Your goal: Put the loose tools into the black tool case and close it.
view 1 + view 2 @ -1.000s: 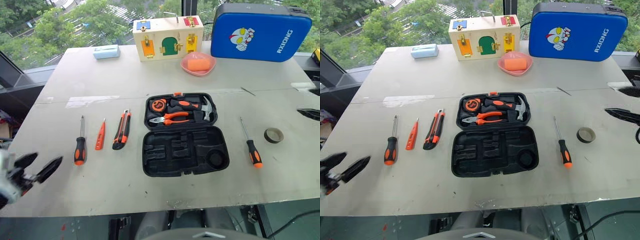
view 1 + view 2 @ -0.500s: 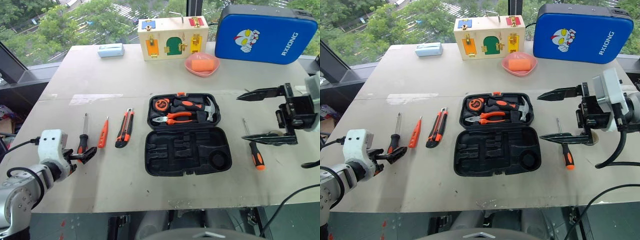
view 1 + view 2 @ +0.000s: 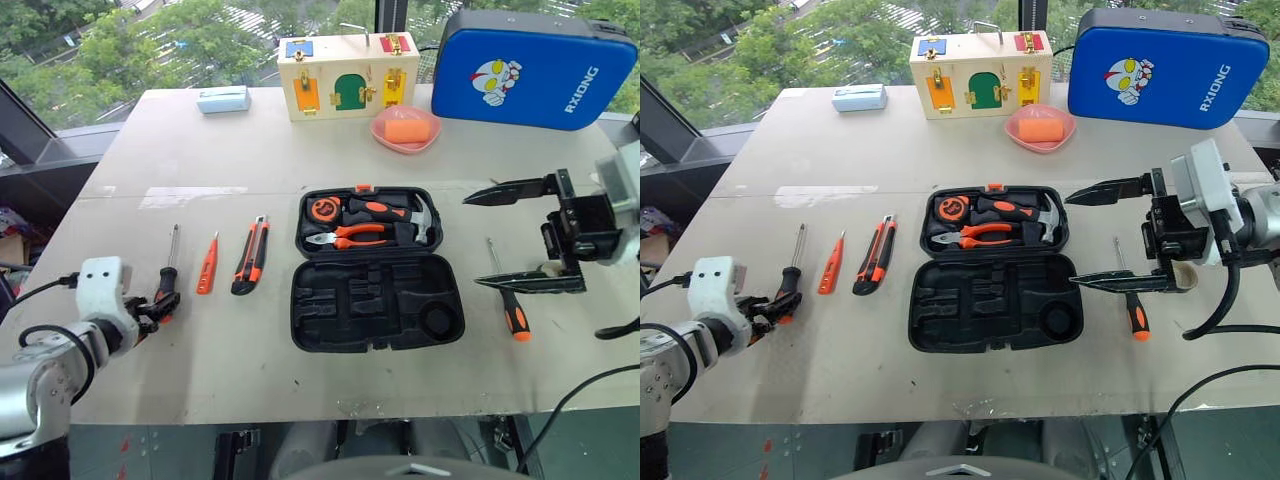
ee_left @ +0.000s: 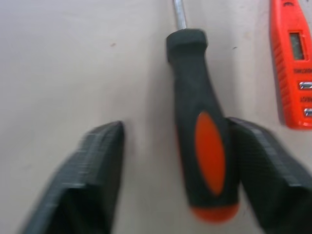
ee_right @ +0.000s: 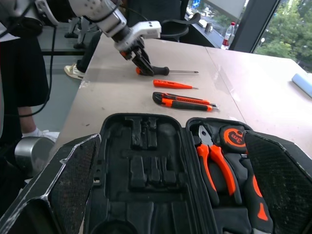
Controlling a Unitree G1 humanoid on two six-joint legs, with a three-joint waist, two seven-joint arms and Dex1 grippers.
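Worktop (image 3: 300,140), pale grey, carries everything. Blue cartoon-printed case (image 3: 530,68) stands at the far right edge, wooden latch box (image 3: 346,76) beside it, pink dish (image 3: 404,128) with an orange block just in front. Black tool case (image 3: 375,268) lies open mid-worktop: far half holds tape measure, pliers and hammer; near half's recesses bare. Right pincer (image 3: 1118,236) hangs above the worktop just right of the case, pointing toward it, fingers spread wide, nothing between them; its wrist view looks across the open case to the tools beyond. Left of the case, in a row, well apart from it: utility knife (image 3: 249,256) nearest, then tester pen (image 3: 207,265), then left screwdriver (image 3: 167,277), shafts pointing away from the robot. Left pincer (image 3: 160,306) sits low at that screwdriver's handle, fingers part open and straddling it; in the wrist view one finger touches the handle's side, the other stands off with a gap, so no firm hold. Right screwdriver (image 3: 507,294) lies right of the case, partly under the right pincer's lower finger. Tape roll is hidden behind that pincer.
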